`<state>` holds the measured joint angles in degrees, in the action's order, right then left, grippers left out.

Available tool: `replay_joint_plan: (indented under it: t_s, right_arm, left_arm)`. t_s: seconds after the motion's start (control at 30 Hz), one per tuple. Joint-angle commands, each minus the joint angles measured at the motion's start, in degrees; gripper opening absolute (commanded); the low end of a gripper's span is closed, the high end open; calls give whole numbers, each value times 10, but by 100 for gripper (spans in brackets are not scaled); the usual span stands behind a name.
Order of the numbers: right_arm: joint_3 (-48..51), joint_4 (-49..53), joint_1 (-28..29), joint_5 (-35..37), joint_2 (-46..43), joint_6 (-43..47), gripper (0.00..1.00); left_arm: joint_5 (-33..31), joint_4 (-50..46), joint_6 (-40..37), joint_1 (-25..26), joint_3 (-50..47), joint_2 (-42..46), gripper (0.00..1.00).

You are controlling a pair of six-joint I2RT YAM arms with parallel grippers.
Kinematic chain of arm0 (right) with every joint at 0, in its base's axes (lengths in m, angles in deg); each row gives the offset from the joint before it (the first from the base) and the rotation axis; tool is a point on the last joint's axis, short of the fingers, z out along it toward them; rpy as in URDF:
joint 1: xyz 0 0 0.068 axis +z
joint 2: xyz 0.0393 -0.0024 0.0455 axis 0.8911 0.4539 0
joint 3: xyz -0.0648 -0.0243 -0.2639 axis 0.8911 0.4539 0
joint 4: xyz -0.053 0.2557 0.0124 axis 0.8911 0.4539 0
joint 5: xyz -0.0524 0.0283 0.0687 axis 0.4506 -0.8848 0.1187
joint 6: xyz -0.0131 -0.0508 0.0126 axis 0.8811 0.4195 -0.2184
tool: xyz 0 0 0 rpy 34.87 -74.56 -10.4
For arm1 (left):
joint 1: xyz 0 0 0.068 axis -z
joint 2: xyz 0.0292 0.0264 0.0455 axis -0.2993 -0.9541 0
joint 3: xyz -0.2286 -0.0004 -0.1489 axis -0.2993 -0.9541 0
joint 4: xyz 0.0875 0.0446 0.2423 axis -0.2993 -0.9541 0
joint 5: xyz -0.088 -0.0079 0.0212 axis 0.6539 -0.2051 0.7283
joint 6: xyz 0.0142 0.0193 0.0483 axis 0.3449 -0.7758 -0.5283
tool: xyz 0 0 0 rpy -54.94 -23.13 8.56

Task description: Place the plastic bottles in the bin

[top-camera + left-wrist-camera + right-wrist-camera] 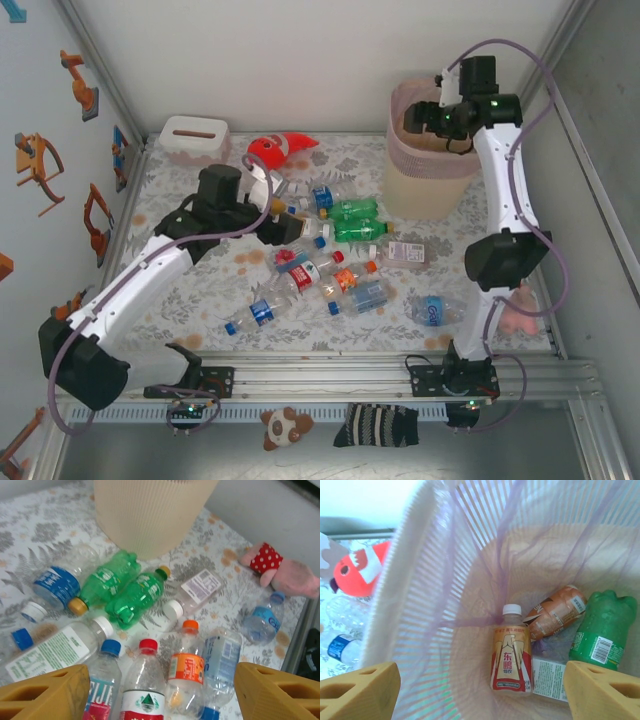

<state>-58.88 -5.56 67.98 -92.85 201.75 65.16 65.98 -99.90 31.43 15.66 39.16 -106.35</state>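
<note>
Several plastic bottles (330, 255) lie scattered on the floral table, among them two green ones (125, 587). My left gripper (287, 228) hovers open above the pile. Under the gap between its yellow fingers (45, 692) lie a red-capped bottle (145, 680) and an orange-labelled bottle (186, 667), neither touched. The beige bin (430, 180) with a pink liner stands at the back right. My right gripper (420, 118) is open above its mouth. Down in the bin (410, 605) lie a gold-and-red bottle (511, 652), a brown one (555, 611) and a green one (602, 627).
A red-orange fish toy (280, 150) and a low white tissue box (193, 138) sit at the back. A pink plush (285, 570) lies at the table's right edge, near a blue-labelled bottle (432, 310). Walls close in on the left, back and right.
</note>
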Motion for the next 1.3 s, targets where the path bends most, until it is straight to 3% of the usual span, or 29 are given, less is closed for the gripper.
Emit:
replay_joint_plan:
  t_s: [0.0,0.33,0.7,0.97,1.27]
  right_arm:
    - [3,-8,8,3,-39,-13,84]
    - [57,-42,12,-12,-120,-29,84]
    - [97,-55,17,-23,-143,-37,83]
    - [113,-57,22,-21,-151,-36,83]
    - [123,-58,22,-16,-156,-35,83]
  left_arm:
    - [-10,-59,-47,17,26,-25,74]
    - [-129,-224,-88,85,43,-81,70]
    - [-302,-341,-86,211,-23,-115,75]
    - [-328,-353,-128,219,-42,-186,78]
    - [-331,-303,-157,200,-86,-197,81]
